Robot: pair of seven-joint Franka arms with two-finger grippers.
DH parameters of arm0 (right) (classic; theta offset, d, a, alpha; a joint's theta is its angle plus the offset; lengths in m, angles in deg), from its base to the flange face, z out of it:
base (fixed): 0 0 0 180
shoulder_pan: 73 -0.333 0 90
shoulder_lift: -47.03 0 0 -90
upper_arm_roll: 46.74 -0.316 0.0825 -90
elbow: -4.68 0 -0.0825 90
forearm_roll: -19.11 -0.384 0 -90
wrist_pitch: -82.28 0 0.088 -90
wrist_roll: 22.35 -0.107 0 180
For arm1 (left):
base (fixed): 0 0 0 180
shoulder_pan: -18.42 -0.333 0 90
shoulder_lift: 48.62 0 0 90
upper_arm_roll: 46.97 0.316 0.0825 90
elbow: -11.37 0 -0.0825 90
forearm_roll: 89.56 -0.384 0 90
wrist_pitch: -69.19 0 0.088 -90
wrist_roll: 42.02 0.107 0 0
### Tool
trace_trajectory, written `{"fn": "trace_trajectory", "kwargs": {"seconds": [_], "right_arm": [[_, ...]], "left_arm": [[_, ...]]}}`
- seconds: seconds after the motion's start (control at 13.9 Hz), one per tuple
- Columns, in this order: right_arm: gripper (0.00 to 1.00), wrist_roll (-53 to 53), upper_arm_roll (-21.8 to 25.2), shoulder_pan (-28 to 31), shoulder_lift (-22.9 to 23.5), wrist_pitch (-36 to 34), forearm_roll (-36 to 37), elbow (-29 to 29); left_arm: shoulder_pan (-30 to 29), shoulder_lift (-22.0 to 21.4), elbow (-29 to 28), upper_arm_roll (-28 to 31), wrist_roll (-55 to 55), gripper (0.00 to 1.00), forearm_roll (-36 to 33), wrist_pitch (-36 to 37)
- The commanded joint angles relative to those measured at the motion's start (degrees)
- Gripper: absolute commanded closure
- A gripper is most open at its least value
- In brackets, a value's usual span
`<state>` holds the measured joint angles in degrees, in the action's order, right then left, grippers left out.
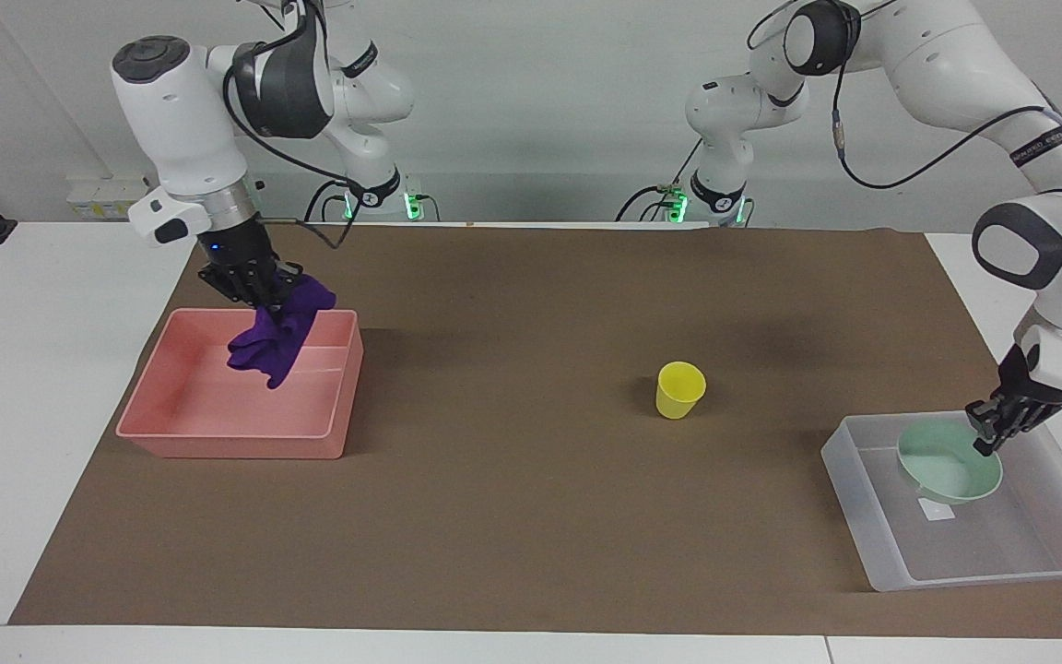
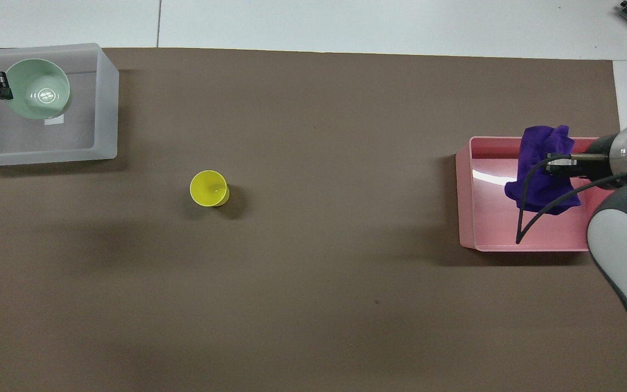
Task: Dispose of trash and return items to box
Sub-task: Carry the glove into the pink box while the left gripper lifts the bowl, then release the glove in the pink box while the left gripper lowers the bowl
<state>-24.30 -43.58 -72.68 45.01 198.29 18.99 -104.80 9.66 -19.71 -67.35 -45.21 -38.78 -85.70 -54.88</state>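
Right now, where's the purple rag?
In the facing view the purple rag hangs from the right gripper, over the pink tray at the right arm's end of the table, not yet released.

A crumpled purple cloth rag [image 1: 275, 334] hangs in the air over the pink rectangular tray [image 1: 162, 420]. A small yellow plastic cup [image 1: 679, 389] stands upright mid-table. A shallow mint-green round bowl [image 1: 948, 462], tilted, is over the translucent whitish low-walled box [image 1: 872, 539].
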Motion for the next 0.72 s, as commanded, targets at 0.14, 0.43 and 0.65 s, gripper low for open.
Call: {"fn": "trace_trajectory", "kwargs": {"seconds": [0.14, 0.43, 0.65], "right_arm": [[1.00, 4.85, -0.87, 6.18, 4.91, 8.68, -0.49, -5.91], [1.00, 4.67, -0.96, 6.89, 8.35, 21.95, -0.84, -13.90], [0.82, 4.76, -0.87, 7.06, 9.75, 23.30, -0.84, -14.62]], "left_arm": [[-0.64, 8.25, 4.98, -0.61, -0.17, 1.00, -1.22, -2.31], [-0.12, 8.10, -1.05, -0.53, 0.36, 1.00, -1.57, -8.26], [0.32, 6.77, -3.63, -0.44, 1.59, 0.60, -1.75, -9.26]]}}
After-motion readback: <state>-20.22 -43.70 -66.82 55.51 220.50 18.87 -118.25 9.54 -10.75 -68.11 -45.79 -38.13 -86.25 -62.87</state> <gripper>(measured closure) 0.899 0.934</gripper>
